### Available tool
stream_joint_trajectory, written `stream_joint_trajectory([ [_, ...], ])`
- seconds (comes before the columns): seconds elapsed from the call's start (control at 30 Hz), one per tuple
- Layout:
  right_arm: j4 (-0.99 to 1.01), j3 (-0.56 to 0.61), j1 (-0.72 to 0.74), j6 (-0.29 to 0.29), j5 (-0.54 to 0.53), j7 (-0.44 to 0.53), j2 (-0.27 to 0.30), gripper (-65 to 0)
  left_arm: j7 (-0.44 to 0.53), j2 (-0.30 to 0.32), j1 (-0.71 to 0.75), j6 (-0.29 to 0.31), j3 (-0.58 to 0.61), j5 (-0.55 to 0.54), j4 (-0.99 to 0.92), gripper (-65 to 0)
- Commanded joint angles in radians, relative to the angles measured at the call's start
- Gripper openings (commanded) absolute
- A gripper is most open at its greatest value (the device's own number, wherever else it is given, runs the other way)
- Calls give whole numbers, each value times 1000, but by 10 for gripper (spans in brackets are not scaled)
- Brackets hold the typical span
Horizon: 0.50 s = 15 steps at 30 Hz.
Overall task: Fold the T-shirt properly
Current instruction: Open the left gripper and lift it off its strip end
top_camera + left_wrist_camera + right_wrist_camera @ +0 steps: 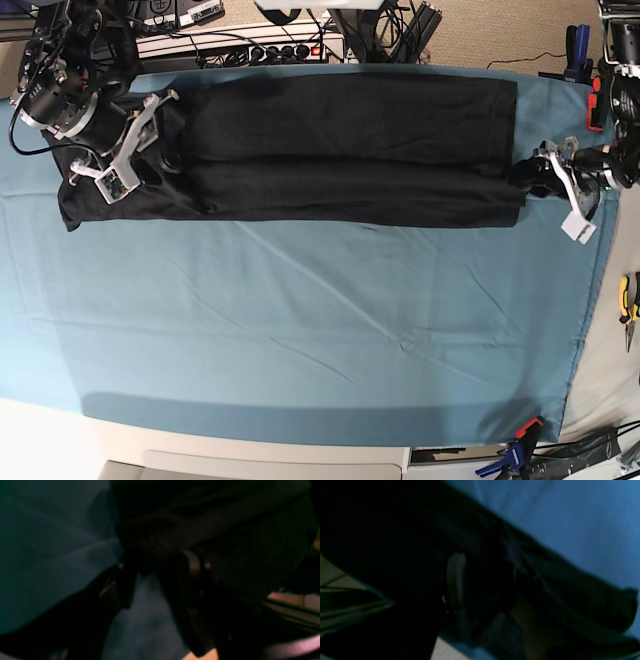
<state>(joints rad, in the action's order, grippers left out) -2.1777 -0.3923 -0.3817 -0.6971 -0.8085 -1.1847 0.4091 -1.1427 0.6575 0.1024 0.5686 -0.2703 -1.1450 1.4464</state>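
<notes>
The black T-shirt (350, 150) lies as a long folded band across the far part of the teal table cloth (300, 320). My right gripper (172, 145) is over its left end, where a sleeve spreads out; in the right wrist view its fingers (455, 580) stand apart over dark fabric (557, 580). At the shirt's right end is my left gripper (522, 175). The blurred left wrist view shows its fingers (193, 565) apart, with black cloth (200, 517) at the tips and blue cloth between them.
Cables and a power strip (250, 45) run along the far edge. Pliers (627, 300) lie beyond the cloth's right edge, and a clamp (520, 440) grips its near right corner. The near table edge (250, 455) is pale.
</notes>
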Motion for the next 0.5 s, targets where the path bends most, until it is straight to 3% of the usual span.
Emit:
stream_joint_trajectory([
  [0.0, -16, -9, 12, -1, -5, 25, 14, -429, 19, 21, -5, -1, -10, -23, 13, -359],
  [0.17, -16, -9, 19, -1, -5, 33, 14, -429, 23, 22, 0, -23, -10, -20, 13, -354],
  [0.33, -16, -9, 19, -1, -5, 33, 14, -429, 51, 21, 0, -102, -10, 38, 13, -354],
  [0.47, -16, -9, 19, -1, -5, 33, 14, -429, 60, 22, 0, -117, -10, 46, 13, -354],
])
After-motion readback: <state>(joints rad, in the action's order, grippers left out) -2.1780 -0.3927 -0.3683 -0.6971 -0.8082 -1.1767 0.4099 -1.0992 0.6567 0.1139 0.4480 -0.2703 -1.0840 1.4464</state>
